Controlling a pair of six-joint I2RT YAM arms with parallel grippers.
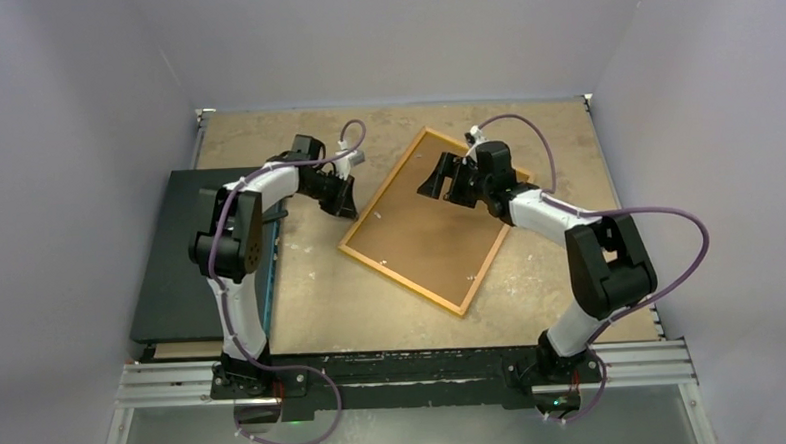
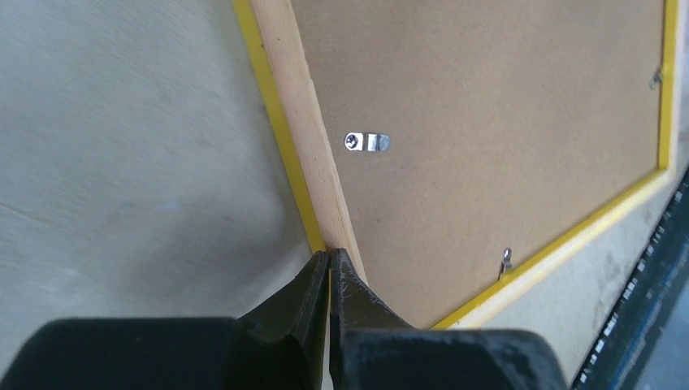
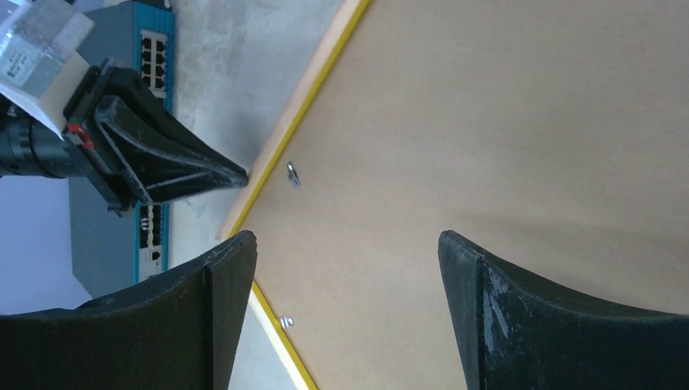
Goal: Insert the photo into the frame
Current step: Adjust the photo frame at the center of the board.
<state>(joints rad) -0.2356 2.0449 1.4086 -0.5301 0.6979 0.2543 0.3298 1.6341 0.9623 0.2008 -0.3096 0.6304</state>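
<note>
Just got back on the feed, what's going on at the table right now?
The frame lies face down on the table, its brown backing board up. The left end effector is shut, its tips at the frame rail nearest that arm. The right end effector hangs open above the backing board, holding nothing. The photo is not in view.

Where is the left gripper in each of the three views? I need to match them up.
Top external: the left gripper is left of centre, with its tip at the upper-left rim of the frame.
Left wrist: bottom centre, shut, with its tip against that rim.
Right wrist: upper left, pointing right at the rim.
Shared landmark: the frame's yellow rim.
</note>
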